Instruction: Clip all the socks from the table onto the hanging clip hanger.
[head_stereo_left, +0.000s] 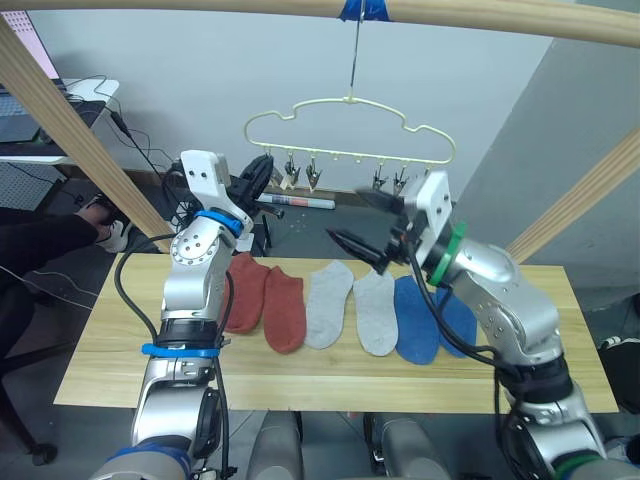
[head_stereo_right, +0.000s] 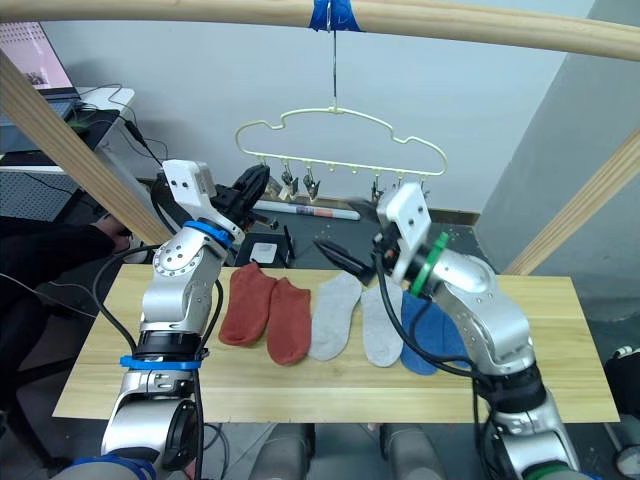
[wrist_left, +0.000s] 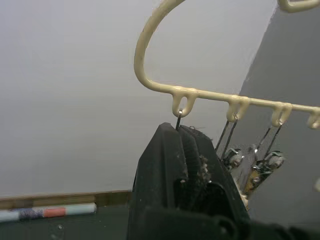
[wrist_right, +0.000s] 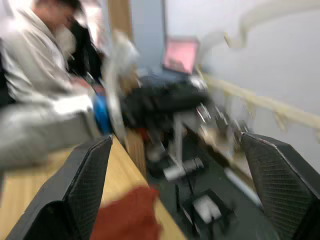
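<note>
Six socks lie flat in a row on the table (head_stereo_left: 560, 380), near its far edge and between the two arms: two red (head_stereo_left: 268, 297), two grey (head_stereo_left: 352, 306), two blue (head_stereo_left: 428, 320). Pairs sit side by side with edges touching or overlapping, toes pointing toward the robot. None is lifted, so no sock is clipped yet; my read is the task is at its very start.

Hanger (head_stereo_left: 350, 130) hangs by its hook from the wooden pole (head_stereo_left: 480, 10) above, behind the table and over its far edge, so the clips (head_stereo_left: 314, 178) dangle in reach of both arms. All clips look empty.

Left gripper (head_stereo_left: 258, 178) is raised to the hanger's left end. In the left wrist view its fingers (wrist_left: 185, 165) are pressed together right under the first loop, with the thin wire of the end clip coming out at the fingertips. It looks closed on that end clip, probably to steady it or squeeze it open, though the clip body is hidden by the fingers.

Right gripper (head_stereo_left: 365, 222) hovers over the grey socks, just below the hanger's right clips. Its fingers are spread wide and hold nothing; the right wrist view shows both fingers (wrist_right: 82, 185) well apart with a red sock between them on the table beyond. Likely it's open ready to go down for a sock.

A person sits off the left side of the table, clear of the work.
</note>
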